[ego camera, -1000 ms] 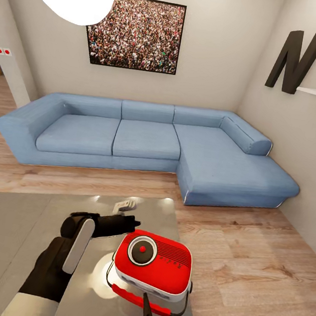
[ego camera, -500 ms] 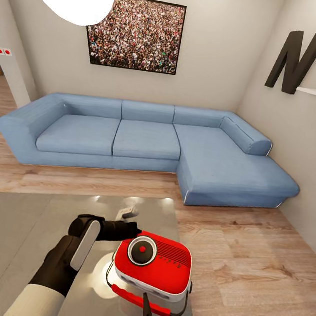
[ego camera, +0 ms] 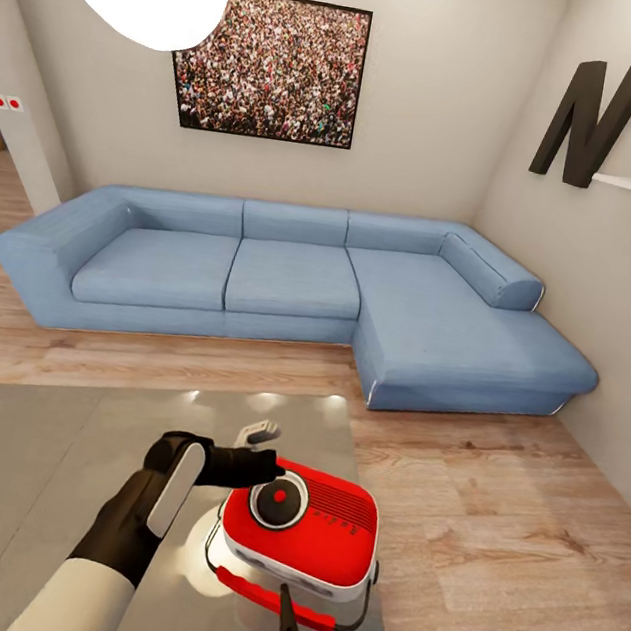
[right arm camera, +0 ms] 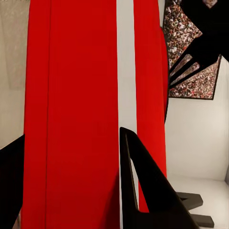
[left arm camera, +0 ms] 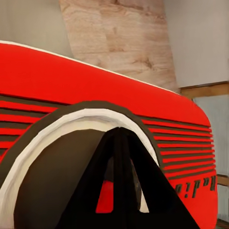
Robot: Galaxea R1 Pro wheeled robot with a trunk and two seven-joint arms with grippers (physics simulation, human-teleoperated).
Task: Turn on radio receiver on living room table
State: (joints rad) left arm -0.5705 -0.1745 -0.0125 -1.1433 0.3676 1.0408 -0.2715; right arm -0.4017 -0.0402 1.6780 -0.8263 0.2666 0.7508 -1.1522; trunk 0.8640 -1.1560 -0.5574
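Living room: beige walls, light wood floor, blue sofa [ego camera: 300, 283] along the far wall, crowd photo [ego camera: 270, 66] above it. Nearer, the table [ego camera: 22, 454], glossy grey-beige, runs under both arms.

The radio receiver [ego camera: 302, 528] is off the tabletop, tilted, dial face up toward the head camera. Right gripper [ego camera: 287, 627] comes up from below at the red handle bar; right wrist view has a dark finger [right arm camera: 143, 191] either side of the red-and-white striped body, so it looks clamped on the radio, probably steadying it so a press does not push it away.

Left gripper [ego camera: 258, 464] sits just beside the dial's rim. Left wrist view: fingertips [left arm camera: 121, 181] drawn together, pointed at the white ring around the dark knob, apparently a closed poking tip. Contact with the knob: cannot tell.
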